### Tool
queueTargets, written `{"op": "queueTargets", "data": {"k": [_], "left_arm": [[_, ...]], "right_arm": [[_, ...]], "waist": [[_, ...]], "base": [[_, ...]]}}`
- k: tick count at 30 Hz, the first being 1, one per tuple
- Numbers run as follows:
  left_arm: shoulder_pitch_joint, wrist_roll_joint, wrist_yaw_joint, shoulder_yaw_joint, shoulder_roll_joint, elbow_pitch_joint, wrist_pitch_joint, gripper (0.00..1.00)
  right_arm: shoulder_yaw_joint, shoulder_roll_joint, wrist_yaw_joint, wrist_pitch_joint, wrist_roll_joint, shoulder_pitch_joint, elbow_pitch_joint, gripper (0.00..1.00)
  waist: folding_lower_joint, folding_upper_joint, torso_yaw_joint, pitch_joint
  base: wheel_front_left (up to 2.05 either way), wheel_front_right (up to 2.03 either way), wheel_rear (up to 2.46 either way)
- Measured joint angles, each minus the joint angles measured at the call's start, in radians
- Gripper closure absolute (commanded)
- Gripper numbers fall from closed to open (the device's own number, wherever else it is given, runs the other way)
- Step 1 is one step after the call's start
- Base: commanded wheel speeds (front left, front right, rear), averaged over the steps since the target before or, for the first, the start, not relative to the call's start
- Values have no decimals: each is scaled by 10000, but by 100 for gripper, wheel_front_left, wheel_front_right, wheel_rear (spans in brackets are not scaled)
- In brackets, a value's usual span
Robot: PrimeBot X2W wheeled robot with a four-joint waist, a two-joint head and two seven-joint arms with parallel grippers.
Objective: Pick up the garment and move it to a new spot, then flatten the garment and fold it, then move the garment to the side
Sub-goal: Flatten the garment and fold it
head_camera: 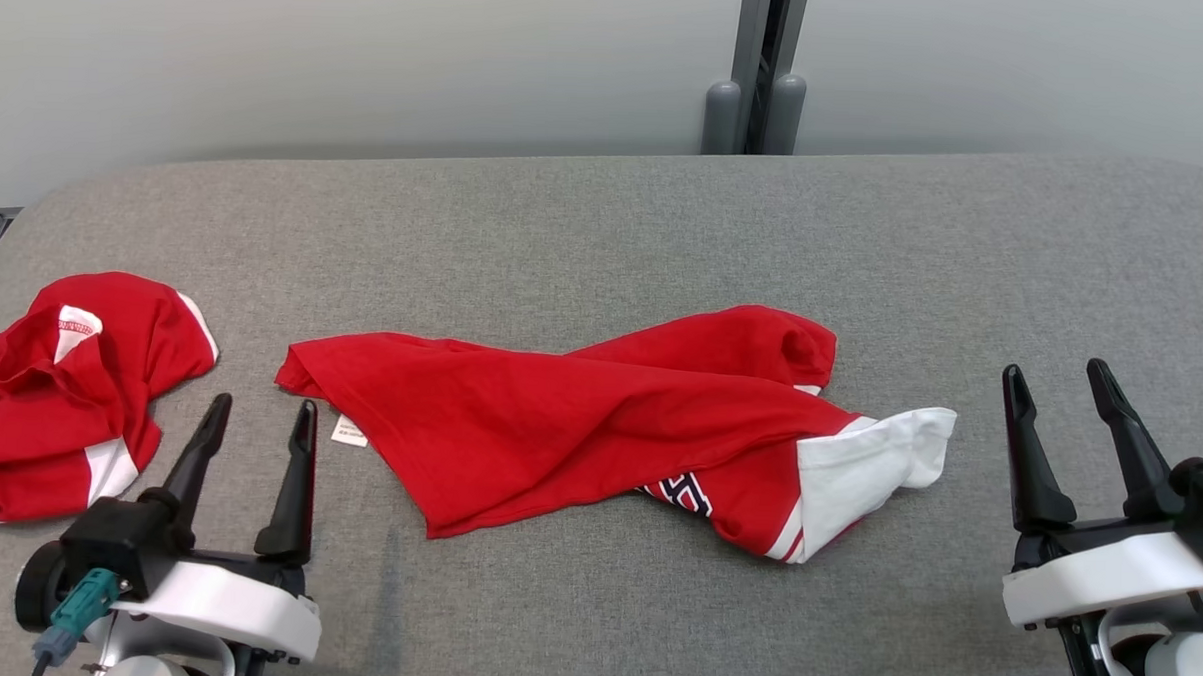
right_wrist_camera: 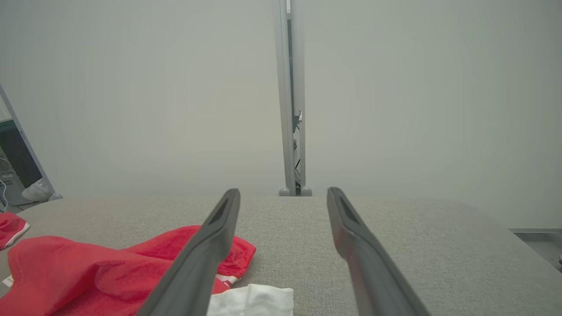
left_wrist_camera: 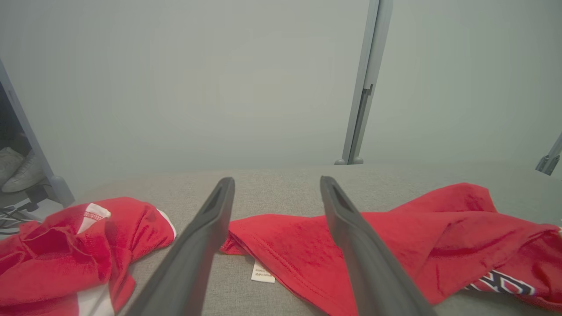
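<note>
Lying crumpled at the middle of the tabletop (head_camera: 606,208) in the head view, the red garment (head_camera: 578,427) sits between the left gripper (head_camera: 264,403) and right gripper (head_camera: 1053,367), both spread and empty near the front edge, while the left wrist view shows its label (left_wrist_camera: 262,272) just ahead and the right wrist view its white sleeve (right_wrist_camera: 252,300), so flattening, folding and setting aside apparently all remain.

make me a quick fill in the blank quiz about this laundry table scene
The garment in the middle of the table is mostly ____. Its sleeve nearest the right hand is ____. The left hand stands ____, holding nothing. A second garment lies crumpled toward the robot's ____ side.
Missing: red; white; open; left.
</note>
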Motion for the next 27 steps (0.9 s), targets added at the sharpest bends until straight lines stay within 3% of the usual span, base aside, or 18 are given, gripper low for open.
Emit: {"op": "queueTargets", "data": {"k": [21, 27], "left_arm": [[-8, 12, -19, -378, 23, -44, 207, 0], [-635, -82, -625, -949, 77, 412, 936, 0]], "right_arm": [[-77, 186, 0, -2, 232, 101, 4, 0], [67, 221, 0, -15, 232, -130, -63, 0]], "waist": [[-1, 0, 68, 78], [0, 0, -62, 471]], "base": [[0, 0, 0], [0, 0, 0]]}}
